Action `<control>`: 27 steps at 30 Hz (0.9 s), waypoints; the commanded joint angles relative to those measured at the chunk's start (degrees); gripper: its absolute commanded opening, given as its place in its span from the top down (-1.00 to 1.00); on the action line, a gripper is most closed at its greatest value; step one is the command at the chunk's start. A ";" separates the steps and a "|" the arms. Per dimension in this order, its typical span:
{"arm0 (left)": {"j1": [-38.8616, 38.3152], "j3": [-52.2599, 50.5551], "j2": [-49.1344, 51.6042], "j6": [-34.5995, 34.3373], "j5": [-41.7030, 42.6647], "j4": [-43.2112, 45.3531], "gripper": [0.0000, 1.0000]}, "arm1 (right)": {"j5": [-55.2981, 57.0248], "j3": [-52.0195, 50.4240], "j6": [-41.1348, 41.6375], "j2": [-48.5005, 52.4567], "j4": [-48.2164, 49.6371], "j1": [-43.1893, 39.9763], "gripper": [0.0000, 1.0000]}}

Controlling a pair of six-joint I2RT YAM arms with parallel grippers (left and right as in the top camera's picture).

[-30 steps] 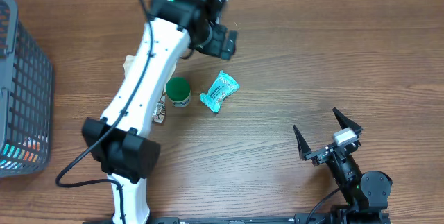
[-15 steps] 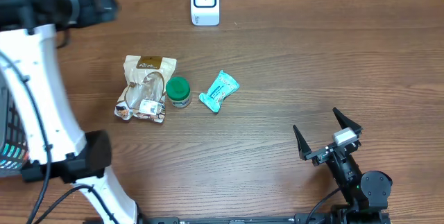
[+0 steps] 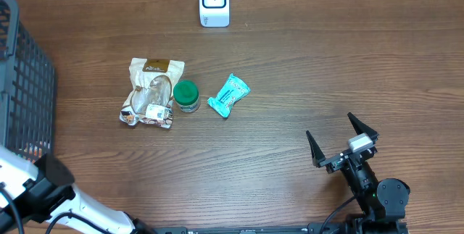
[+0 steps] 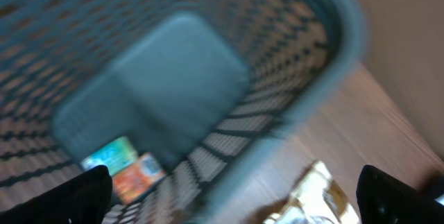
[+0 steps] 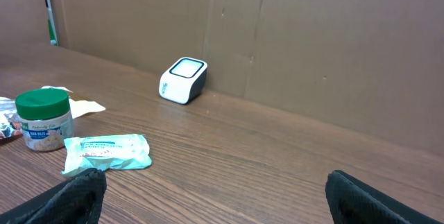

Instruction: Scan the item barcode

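Left tool [image 4: 236,203] and right tool [image 3: 338,138] both released and empty; three items lie mid-table [image 3: 326,67], apart from the scanner [image 3: 214,2].
The teal packet [image 3: 229,95] looks light, soft and crinkly, probably slippery: pinch across its flat middle, not a sealed end. The green-lidded jar [image 3: 186,95] beside it seems stiff; take it by its sides. The snack pouch [image 3: 150,91] would sag. The left tool hangs over the basket [image 4: 333,37].

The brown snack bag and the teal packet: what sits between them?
A small green-lidded jar stands between the snack bag and the teal packet, clearest in the overhead view.
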 commanded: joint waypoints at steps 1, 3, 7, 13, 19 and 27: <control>6.75 -2.45 1.99 -2.93 -0.92 -0.96 -1.00 | -0.11 -0.61 0.24 -0.35 0.15 0.07 -1.00; 10.36 -8.52 2.34 -4.13 -0.96 -0.92 -1.00 | -0.09 -0.61 0.24 -0.35 0.13 0.07 -1.00; 15.52 -22.23 2.36 -3.96 -0.98 1.79 -1.00 | -0.11 -0.61 0.24 -0.35 0.15 0.07 -1.00; 16.61 -35.06 2.36 -3.43 -2.91 9.14 -1.00 | -0.11 -0.61 0.24 -0.35 0.15 0.07 -1.00; 16.65 -47.98 2.36 -3.48 -5.46 18.25 -1.00 | -0.09 -0.61 0.24 -0.33 0.13 0.07 -1.00; 16.87 -59.25 2.49 3.82 -7.30 27.21 -0.97 | -0.11 -0.61 0.24 -0.35 0.13 0.07 -1.00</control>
